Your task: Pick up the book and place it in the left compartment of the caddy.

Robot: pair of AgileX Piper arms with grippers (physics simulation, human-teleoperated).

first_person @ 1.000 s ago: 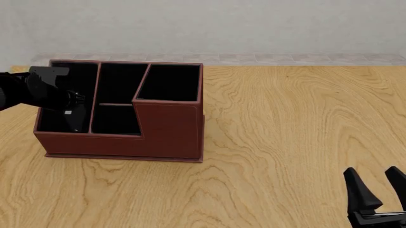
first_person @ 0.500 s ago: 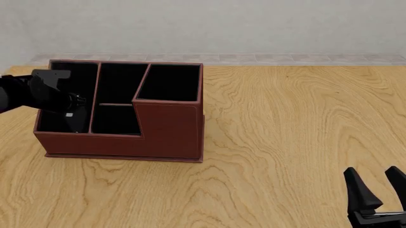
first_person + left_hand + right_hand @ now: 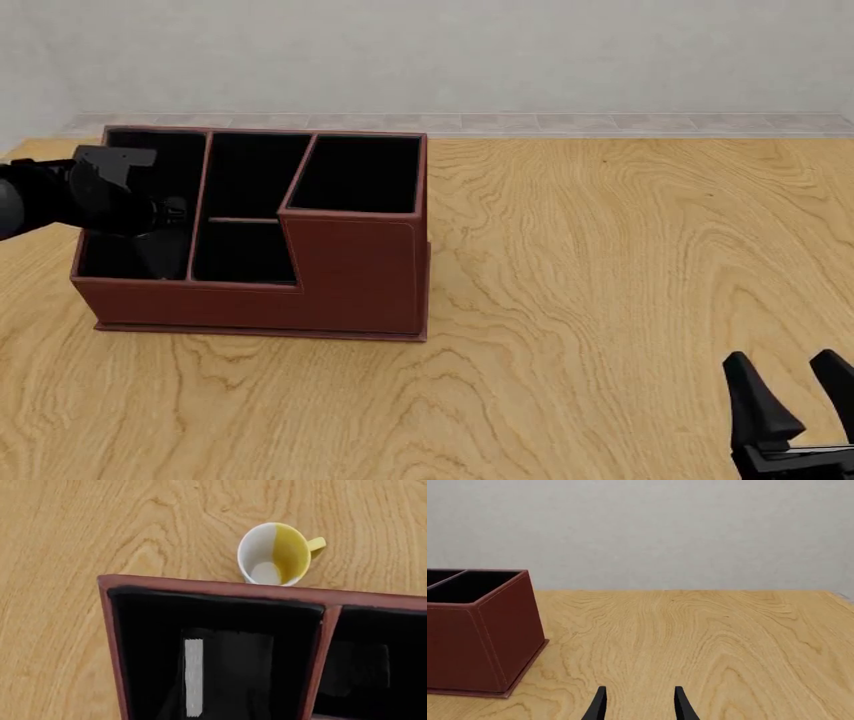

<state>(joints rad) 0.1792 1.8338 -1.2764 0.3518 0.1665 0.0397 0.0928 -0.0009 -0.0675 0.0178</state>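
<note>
Book inside the caddy's left compartment; left tool above it, grip state unreadable.

The book (image 3: 223, 672) stands on edge in the left compartment (image 3: 213, 625) of the caddy (image 3: 354, 270), white page edge (image 3: 193, 677) up. Judged thin, light and stiff with a slick cover, best pinched across its flat faces. The left tool (image 3: 160, 240) hangs in that slot directly over the book; contact cannot be told. The right tool (image 3: 639, 705), jaws apart and empty, sits well away from the caddy on the counter (image 3: 627, 260).

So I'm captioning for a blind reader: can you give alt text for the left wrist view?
Looking down into a reddish-brown caddy, a black book with a white page edge sits in a black-lined compartment. A yellow-and-white mug stands on the wooden table just outside.
</note>
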